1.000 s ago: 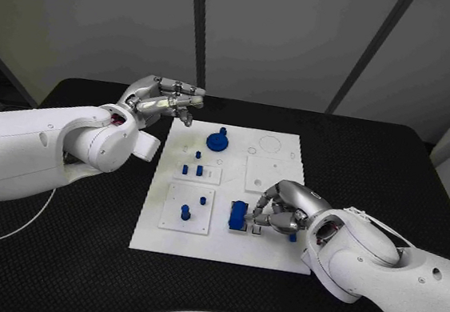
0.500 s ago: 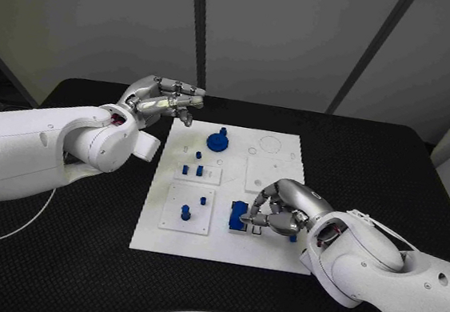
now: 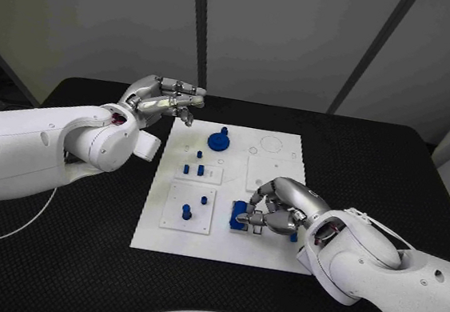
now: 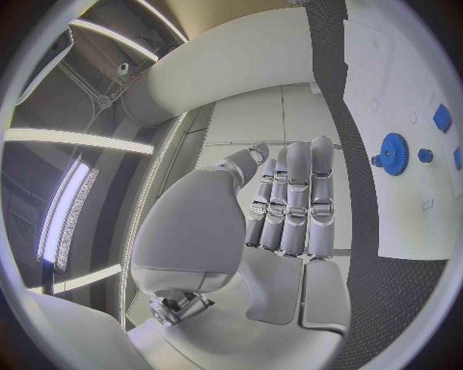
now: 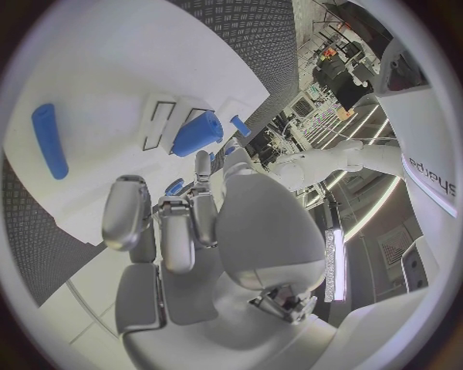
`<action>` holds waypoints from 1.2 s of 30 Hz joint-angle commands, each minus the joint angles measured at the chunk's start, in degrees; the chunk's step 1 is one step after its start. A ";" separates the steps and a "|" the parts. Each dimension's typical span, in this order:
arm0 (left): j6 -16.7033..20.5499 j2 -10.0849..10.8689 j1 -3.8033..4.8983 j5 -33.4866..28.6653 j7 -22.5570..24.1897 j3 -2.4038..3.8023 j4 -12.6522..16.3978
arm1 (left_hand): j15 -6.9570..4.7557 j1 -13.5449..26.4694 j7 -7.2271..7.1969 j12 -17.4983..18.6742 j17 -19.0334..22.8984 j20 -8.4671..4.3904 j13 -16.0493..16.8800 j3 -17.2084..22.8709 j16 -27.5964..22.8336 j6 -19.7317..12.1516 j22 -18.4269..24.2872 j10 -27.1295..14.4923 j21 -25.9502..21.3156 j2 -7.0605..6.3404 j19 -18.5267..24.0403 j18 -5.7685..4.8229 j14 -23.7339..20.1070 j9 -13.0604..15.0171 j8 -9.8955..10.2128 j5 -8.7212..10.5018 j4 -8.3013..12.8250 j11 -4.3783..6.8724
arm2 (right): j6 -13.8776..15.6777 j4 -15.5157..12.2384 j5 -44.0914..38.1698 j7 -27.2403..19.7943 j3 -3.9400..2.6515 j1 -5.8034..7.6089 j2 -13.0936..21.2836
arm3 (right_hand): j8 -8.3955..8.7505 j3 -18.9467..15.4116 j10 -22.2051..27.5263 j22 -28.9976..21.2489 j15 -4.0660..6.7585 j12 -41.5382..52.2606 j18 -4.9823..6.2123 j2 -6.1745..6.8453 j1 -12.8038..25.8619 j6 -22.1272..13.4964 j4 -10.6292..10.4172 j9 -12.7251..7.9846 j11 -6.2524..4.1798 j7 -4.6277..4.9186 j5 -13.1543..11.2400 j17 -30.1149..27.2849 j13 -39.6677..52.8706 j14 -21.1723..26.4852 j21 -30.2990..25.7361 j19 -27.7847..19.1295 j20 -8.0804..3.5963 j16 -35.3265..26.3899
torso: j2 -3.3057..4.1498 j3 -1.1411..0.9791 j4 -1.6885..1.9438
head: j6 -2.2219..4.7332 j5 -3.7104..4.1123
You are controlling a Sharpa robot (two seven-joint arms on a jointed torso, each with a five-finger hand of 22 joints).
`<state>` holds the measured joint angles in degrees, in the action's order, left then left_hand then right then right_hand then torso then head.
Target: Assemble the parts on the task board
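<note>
R hand (image 3: 272, 210) | chg: we see it shift slightly left vs 1 s ago, fingers now curled down against blue block (image 3: 239, 214) at near-right of task board (image 3: 278, 258); pressing it into place, we judge | actual hold: cannot tell | L hand (image 3: 165, 99) empty, fingers loosely apart, raised off board's far-left corner, unchanged.

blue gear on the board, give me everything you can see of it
The blue gear is a small round disc in solid blue, plastic by the look, with fine teeth around its rim visible in the left wrist view. A short blue stub sits at its far edge. It lies flat on the far part of the white task board, near the board's left side. Nothing touches it; the left hand hovers nearby, beyond the board's far left corner.
</note>
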<state>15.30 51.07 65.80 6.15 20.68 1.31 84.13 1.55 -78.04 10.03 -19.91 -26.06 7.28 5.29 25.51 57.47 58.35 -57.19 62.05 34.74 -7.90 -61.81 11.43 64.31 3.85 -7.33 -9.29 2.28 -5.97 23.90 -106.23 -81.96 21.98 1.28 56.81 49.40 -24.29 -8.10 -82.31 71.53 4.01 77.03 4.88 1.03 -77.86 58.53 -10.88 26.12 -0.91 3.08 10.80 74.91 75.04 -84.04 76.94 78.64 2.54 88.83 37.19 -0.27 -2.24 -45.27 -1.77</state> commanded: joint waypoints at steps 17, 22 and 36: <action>-0.54 -0.01 0.07 -0.03 0.21 0.04 0.02 | 0.08 0.01 0.34 -0.38 0.07 0.09 0.08 -0.48 -0.04 -0.17 0.07 -0.36 -0.37 0.31 0.41 -0.98 -0.37 -0.02 -0.28 0.02 -0.01 -0.09 | -2.96 1.54 -3.68 3.30 0.01 0.06 -1.15 | -1.92 1.78 -1.13 0.20 1.04 1.61 -0.74 -1.12 -5.19 1.67 2.79 1.01 -0.96 -1.07 -1.23 12.80 4.95 -5.47 0.30 0.21 -0.85 0.17 | -0.02 -0.06 -0.13 | -0.23 -0.05; -0.56 -0.04 0.07 -0.03 0.21 0.04 -0.02 | 0.08 0.01 0.34 -0.38 0.07 0.09 0.08 -0.48 -0.04 -0.17 0.07 -0.36 -0.37 0.31 0.41 -0.98 -0.37 -0.02 -0.28 0.02 -0.01 -0.09 | -3.12 1.35 -4.26 3.53 0.01 0.06 -0.58 | -2.07 2.64 -1.33 0.29 1.19 1.90 -0.77 -1.47 -6.40 1.65 3.45 1.07 -1.10 -1.21 -2.60 12.86 5.27 -5.48 0.32 0.25 -1.02 0.19 | -0.04 -0.05 -0.10 | -0.25 0.06; -0.55 0.08 0.04 -0.03 0.17 0.04 -0.01 | 0.08 0.01 0.34 -0.38 0.07 0.09 0.08 -0.48 -0.04 -0.17 0.07 -0.36 -0.37 0.31 0.41 -0.98 -0.37 -0.02 -0.28 0.02 -0.01 -0.09 | -0.84 0.16 -3.37 1.99 0.01 0.05 1.48 | -1.44 2.67 -0.54 0.07 0.95 0.67 -0.75 -1.04 -5.50 0.53 2.92 0.76 -0.68 -0.60 -2.68 12.69 4.35 -5.44 0.10 0.07 -0.99 0.11 | -0.01 -0.05 -0.07 | -0.12 0.13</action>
<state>15.29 51.11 65.79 6.15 20.65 1.31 84.06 1.55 -78.04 10.03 -19.91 -26.06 7.28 5.29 25.51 57.47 58.35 -57.20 62.05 34.74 -7.90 -61.81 11.43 64.31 3.85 -7.33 -9.29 2.28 -5.97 21.46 -105.80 -85.68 24.88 1.29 56.81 50.54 -26.09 -5.49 -82.52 71.76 4.86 78.77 4.88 -0.45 -84.28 59.60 -7.52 27.03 -1.13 2.40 8.25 74.90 79.77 -84.02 76.93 78.83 1.92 88.83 37.17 -0.34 -2.35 -45.43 -1.70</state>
